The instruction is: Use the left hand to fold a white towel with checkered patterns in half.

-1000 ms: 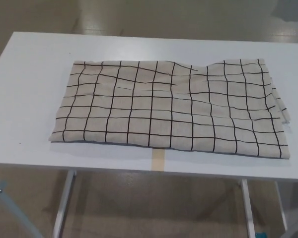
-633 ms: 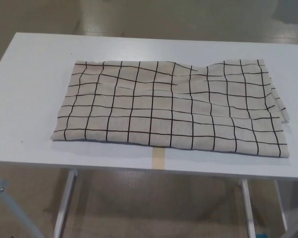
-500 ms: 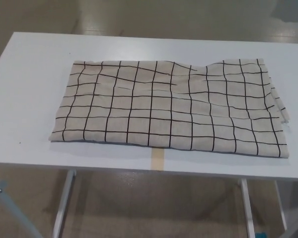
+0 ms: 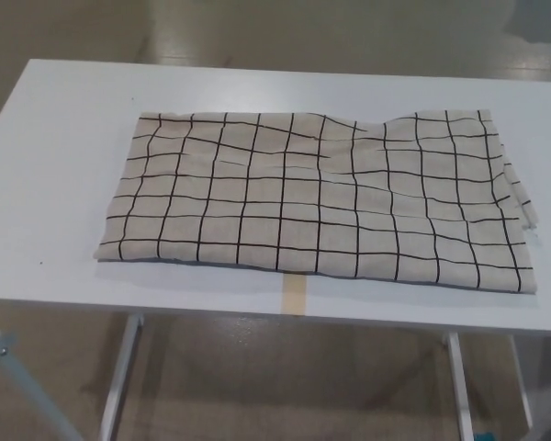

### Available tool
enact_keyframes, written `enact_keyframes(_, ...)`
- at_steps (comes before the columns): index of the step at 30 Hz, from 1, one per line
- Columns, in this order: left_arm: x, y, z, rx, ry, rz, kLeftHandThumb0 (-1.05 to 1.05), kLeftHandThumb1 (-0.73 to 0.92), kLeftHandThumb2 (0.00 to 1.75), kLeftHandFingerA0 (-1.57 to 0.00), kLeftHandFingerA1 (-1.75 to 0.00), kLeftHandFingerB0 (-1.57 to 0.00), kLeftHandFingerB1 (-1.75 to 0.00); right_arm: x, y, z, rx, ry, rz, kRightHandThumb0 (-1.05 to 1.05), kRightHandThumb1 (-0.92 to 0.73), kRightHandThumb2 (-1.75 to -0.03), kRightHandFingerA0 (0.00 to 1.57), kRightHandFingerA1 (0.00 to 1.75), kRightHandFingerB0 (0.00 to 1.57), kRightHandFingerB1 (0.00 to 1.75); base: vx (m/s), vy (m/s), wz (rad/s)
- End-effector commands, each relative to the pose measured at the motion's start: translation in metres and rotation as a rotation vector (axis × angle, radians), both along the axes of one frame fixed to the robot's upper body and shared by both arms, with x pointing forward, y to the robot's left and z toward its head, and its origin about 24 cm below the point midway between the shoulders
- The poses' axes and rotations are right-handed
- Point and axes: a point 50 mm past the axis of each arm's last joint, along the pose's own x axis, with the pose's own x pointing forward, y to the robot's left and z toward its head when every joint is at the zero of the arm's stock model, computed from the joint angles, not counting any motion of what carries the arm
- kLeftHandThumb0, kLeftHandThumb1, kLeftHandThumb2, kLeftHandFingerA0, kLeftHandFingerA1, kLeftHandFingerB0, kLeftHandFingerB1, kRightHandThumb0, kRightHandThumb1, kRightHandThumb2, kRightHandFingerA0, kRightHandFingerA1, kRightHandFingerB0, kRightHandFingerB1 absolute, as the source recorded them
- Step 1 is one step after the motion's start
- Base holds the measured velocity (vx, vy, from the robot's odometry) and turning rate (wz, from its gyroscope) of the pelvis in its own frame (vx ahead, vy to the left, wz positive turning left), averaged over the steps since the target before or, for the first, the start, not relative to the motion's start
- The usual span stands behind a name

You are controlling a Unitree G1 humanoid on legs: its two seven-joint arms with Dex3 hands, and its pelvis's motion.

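Towel [image 4: 317, 193] lies spread flat on the white table [image 4: 55, 138], unmoved since before; neither hand shows, fingers unseen.

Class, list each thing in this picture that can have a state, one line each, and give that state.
Towel: lying flat on the table, a few wrinkles near its far right, layered edges showing at its right end.
Table: upright, bearing the towel.
Tape strip: stuck flat at the table's near edge, partly under the towel.
Left hand: not in view.
Right hand: not in view.
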Motion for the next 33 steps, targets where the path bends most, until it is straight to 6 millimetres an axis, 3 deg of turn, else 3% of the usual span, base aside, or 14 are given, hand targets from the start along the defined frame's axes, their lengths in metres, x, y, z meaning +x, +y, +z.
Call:
enact_keyframes(1, -0.003, -0.046, 0.08, 0.496, -0.448, -0.258, -0.39, 0.4, 0.72, 0.0, -0.3, 0.0, -0.17, 0.0, -0.002, 0.002, -0.003, -0.016, -0.02, -0.47, -0.77, -0.64, 0.2, 0.36, 0.27, 0.32, 0.0, 0.0, 0.0)
enact_keyframes(2, 0.001, -0.052, 0.094, 0.545, -0.528, -0.277, -0.39, 0.4, 0.72, 0.0, -0.3, 0.0, -0.17, -0.001, -0.002, 0.001, 0.008, -0.013, -0.02, -0.47, -0.77, -0.64, 0.2, 0.36, 0.27, 0.32, 0.0, 0.0, 0.0)
enact_keyframes(8, 0.02, -0.063, 0.114, 0.564, -0.634, -0.324, -0.38, 0.42, 0.7, -0.01, -0.29, -0.01, -0.18, -0.003, -0.003, 0.0, 0.012, -0.008, -0.021, -0.45, -0.76, -0.64, 0.21, 0.36, 0.28, 0.32, 0.0, 0.0, 0.0)
enact_keyframes(9, 0.032, -0.067, 0.121, 0.573, -0.659, -0.344, -0.31, 0.44, 0.56, -0.04, -0.34, -0.04, -0.22, -0.005, -0.002, -0.001, 0.009, -0.008, -0.02, -0.44, -0.76, -0.64, 0.22, 0.36, 0.29, 0.33, 0.0, 0.0, 0.0)
enact_keyframes(11, 0.043, -0.07, 0.127, 0.592, -0.665, -0.354, -0.28, 0.39, 0.55, -0.05, -0.33, -0.06, -0.23, -0.007, -0.001, -0.002, 0.01, -0.005, -0.018, -0.44, -0.76, -0.64, 0.22, 0.36, 0.29, 0.33, 0.0, 0.0, 0.0)
enact_keyframes(12, 0.057, -0.073, 0.132, 0.621, -0.66, -0.367, -0.29, 0.26, 0.65, -0.01, -0.32, -0.04, -0.25, -0.007, 0.0, -0.002, 0.0, -0.001, -0.017, -0.44, -0.76, -0.64, 0.24, 0.37, 0.3, 0.33, 0.0, 0.0, 0.0)
enact_keyframes(15, 0.068, -0.076, 0.136, 0.644, -0.653, -0.379, -0.3, 0.27, 0.65, -0.01, -0.29, -0.05, -0.23, -0.007, 0.0, -0.002, -0.008, 0.003, -0.017, -0.44, -0.76, -0.64, 0.24, 0.37, 0.3, 0.33, 0.0, 0.0, 0.0)
enact_keyframes(16, 0.082, -0.08, 0.139, 0.674, -0.636, -0.392, -0.35, 0.36, 0.51, -0.04, -0.28, -0.04, -0.26, -0.005, 0.0, -0.002, -0.005, 0.007, -0.022, -0.43, -0.76, -0.64, 0.25, 0.37, 0.31, 0.33, 0.0, 0.0, 0.0)
enact_keyframes(17, 0.087, -0.082, 0.14, 0.685, -0.626, -0.401, -0.38, 0.36, 0.51, -0.03, -0.27, -0.04, -0.25, -0.005, 0.0, -0.002, -0.002, 0.008, -0.024, -0.43, -0.76, -0.64, 0.25, 0.37, 0.31, 0.33, 0.0, 0.0, 0.0)
enact_keyframes(23, 0.126, -0.088, 0.131, 0.74, -0.472, -0.494, -0.55, 0.44, 0.54, 0.0, -0.23, 0.0, -0.23, -0.004, 0.0, -0.001, 0.021, 0.012, -0.02, -0.44, -0.75, -0.63, 0.25, 0.37, 0.31, 0.33, 0.0, 0.0, 0.0)
enact_keyframes(24, 0.132, -0.088, 0.128, 0.751, -0.436, -0.503, -0.55, 0.36, 0.75, 0.0, -0.17, 0.0, -0.18, -0.004, 0.0, -0.001, 0.016, 0.015, -0.018, -0.44, -0.75, -0.63, 0.25, 0.37, 0.31, 0.33, 0.0, 0.0, 0.0)
enact_keyframes(33, 0.167, -0.087, 0.101, 0.885, -0.22, -0.53, -0.62, 0.39, 0.77, 0.0, -0.09, 0.0, -0.11, -0.005, 0.001, -0.002, 0.005, 0.022, -0.019, -0.45, -0.75, -0.63, 0.28, 0.38, 0.32, 0.33, 0.0, 0.0, 0.0)
